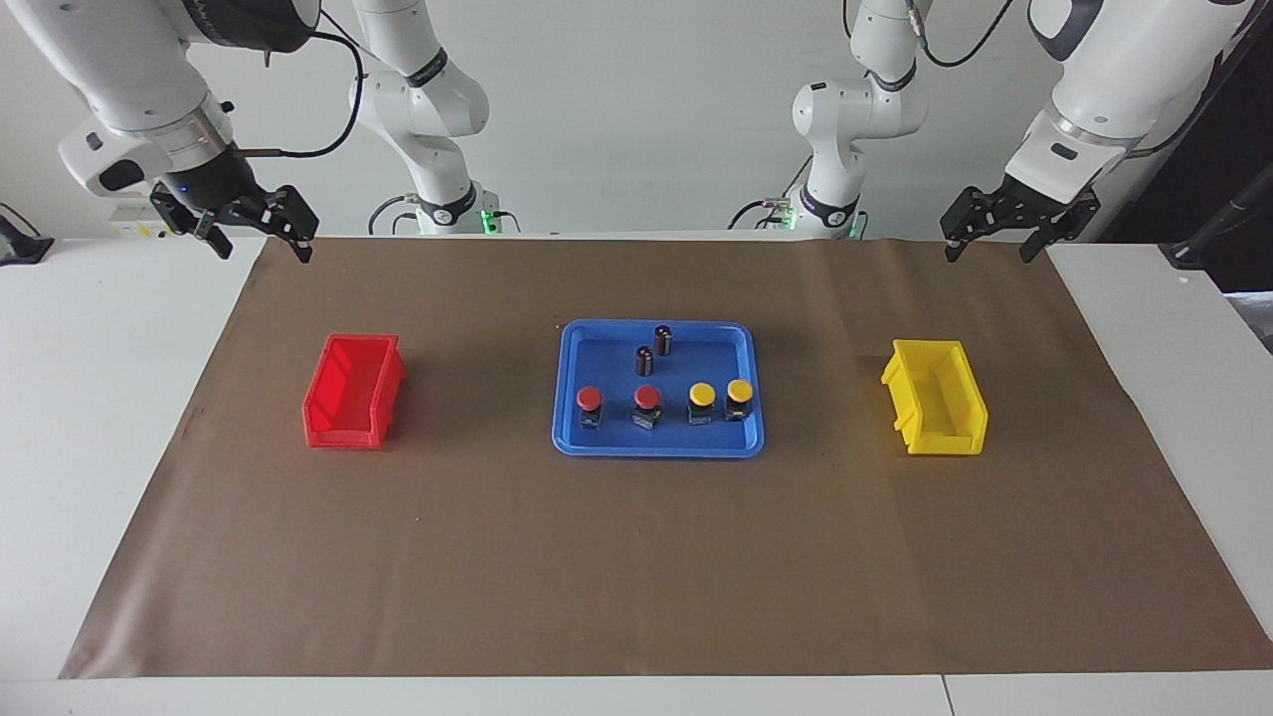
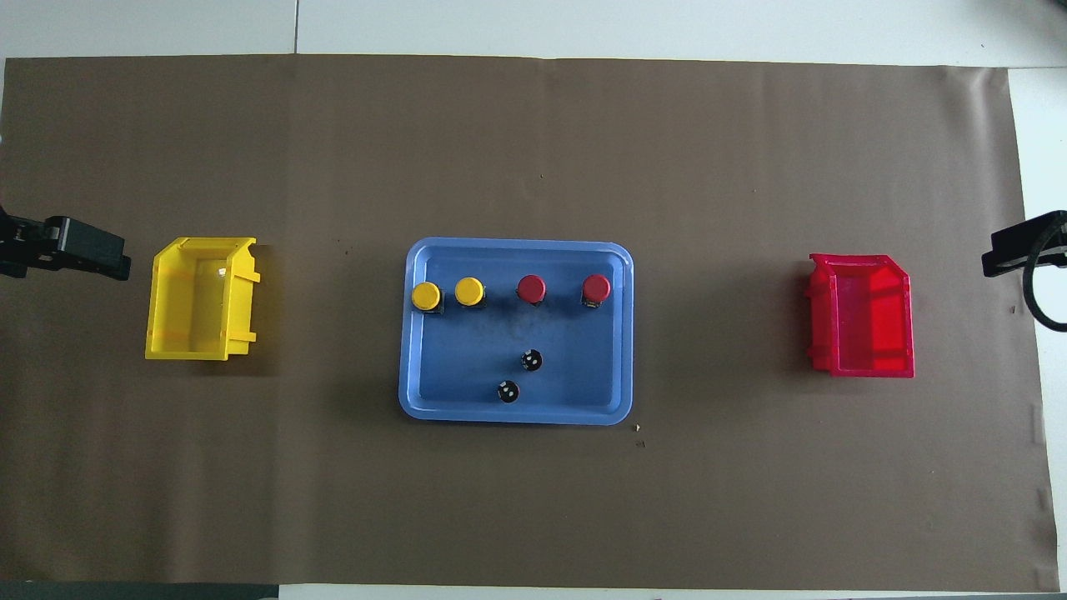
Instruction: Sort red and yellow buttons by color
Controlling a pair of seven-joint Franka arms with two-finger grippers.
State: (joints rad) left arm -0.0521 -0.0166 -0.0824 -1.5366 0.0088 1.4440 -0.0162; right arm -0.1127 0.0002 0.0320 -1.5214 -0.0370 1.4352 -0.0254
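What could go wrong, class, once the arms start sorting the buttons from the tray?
1. The two yellow buttons stand almost touching, so a gripper taking one may knock the other.
2. The two dark cylinders share the blue tray; an arm reaching over them might tip one.

Two red buttons, two yellow buttons: upright, one row, in tray.

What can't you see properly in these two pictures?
- Left gripper: overhead view, cut off by the picture's edge.
- Right gripper: overhead view, also cut off by the edge.
- Red buttons and yellow buttons: overhead view, caps hide the black bases.
- Two dark cylinders in the blue tray: too small for markings.
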